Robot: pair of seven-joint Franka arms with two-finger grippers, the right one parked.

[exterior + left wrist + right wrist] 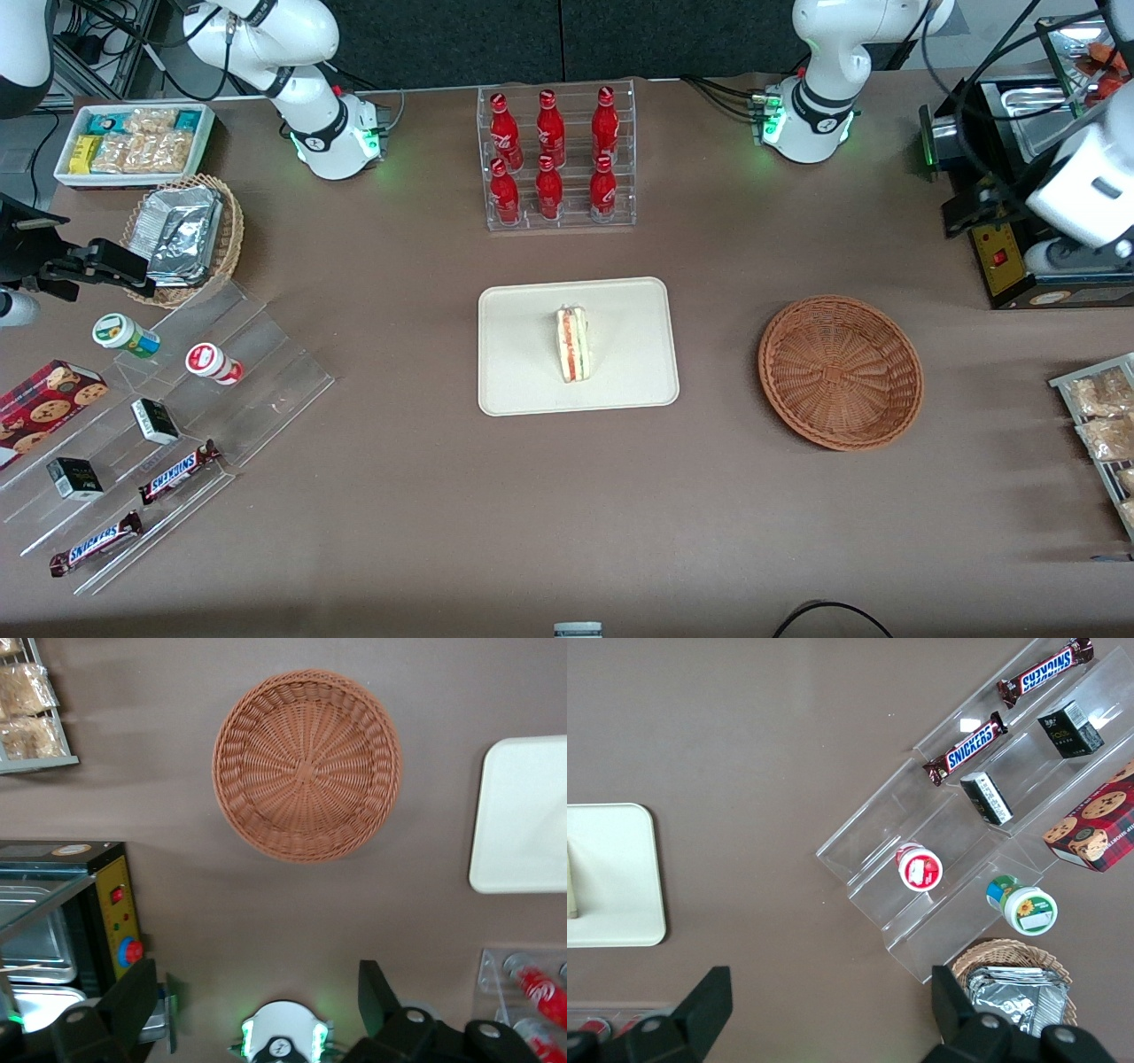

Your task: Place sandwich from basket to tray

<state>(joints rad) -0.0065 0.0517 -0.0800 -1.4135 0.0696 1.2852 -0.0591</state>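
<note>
Resting on its side near the middle of the cream tray (523, 372), the sandwich (573, 344) shows its red and green filling. The reddish-brown wicker basket (840, 372) sits beside the tray toward the working arm's end of the table, holding nothing. The left gripper (257, 1010) hangs high above the table with its fingers (133, 992) spread wide, gripping nothing, the basket below it.

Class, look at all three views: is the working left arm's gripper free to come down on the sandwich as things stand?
Probably yes. The sandwich stands alone on the tray, nothing above it. The gripper, open, is high over the table near the basket.
</note>
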